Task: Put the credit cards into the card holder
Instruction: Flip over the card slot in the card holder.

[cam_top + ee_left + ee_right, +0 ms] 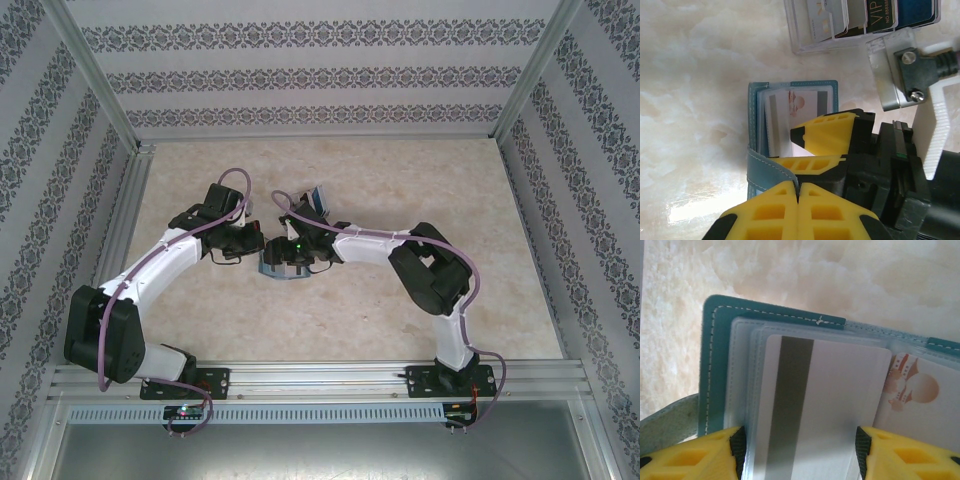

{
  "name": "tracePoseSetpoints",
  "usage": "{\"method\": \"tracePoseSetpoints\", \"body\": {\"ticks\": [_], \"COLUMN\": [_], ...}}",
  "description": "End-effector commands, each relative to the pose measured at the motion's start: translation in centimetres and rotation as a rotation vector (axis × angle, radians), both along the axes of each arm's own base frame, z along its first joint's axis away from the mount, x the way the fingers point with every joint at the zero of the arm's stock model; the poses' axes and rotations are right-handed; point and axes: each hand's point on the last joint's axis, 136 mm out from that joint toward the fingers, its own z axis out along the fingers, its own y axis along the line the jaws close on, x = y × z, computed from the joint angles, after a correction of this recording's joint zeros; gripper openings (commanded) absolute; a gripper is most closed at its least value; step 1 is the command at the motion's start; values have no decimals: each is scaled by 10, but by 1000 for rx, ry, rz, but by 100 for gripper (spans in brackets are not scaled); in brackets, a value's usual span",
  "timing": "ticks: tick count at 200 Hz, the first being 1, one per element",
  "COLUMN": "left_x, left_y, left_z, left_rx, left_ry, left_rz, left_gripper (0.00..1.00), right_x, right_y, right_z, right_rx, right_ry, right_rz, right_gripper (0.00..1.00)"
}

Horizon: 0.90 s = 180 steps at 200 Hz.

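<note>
Risk lies with the white card [840,405]: it looks not quite seated in the wallet [710,365] sleeve, so if you lift the right gripper [800,450] crooked, a pad could drag it out. Its jaws stand parted, one each side of the card, gripping nothing. Your left gripper [797,200] is clamped on the wallet's strap [765,167]. Other cards [880,12] sit in the clear box [800,35] beyond the wallet.

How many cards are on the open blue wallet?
2 on the card holder. A white card with a dark stripe lies inside the right pincer; a card with an orange picture sits partly under it. More may hide in the sleeves.
</note>
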Motion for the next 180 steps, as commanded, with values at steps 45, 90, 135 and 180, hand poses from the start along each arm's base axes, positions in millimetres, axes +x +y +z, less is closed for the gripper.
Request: {"method": "tracePoseSetpoints", "body": {"ticks": [45,90,135,180], "left_x": [2,1,-2,-2], "left_y": [8,20,32,34], "left_z": [9,0,-13,-16], "left_rx": [-13,-10,-12,-12], "left_ry": [-29,-12,11,15], "left_rz": [36,71,101,105], "left_gripper": [0,0,0,0], "right_x": [-7,-3,-3,-2], "right_y": [0,-5,-7,-11], "right_z": [-12,8,24,25], "right_rx": [-28,11,30,24], "right_ry": [21,4,-10,-9], "right_rz": [21,22,23,17], "right_gripper": [57,59,60,60]}}
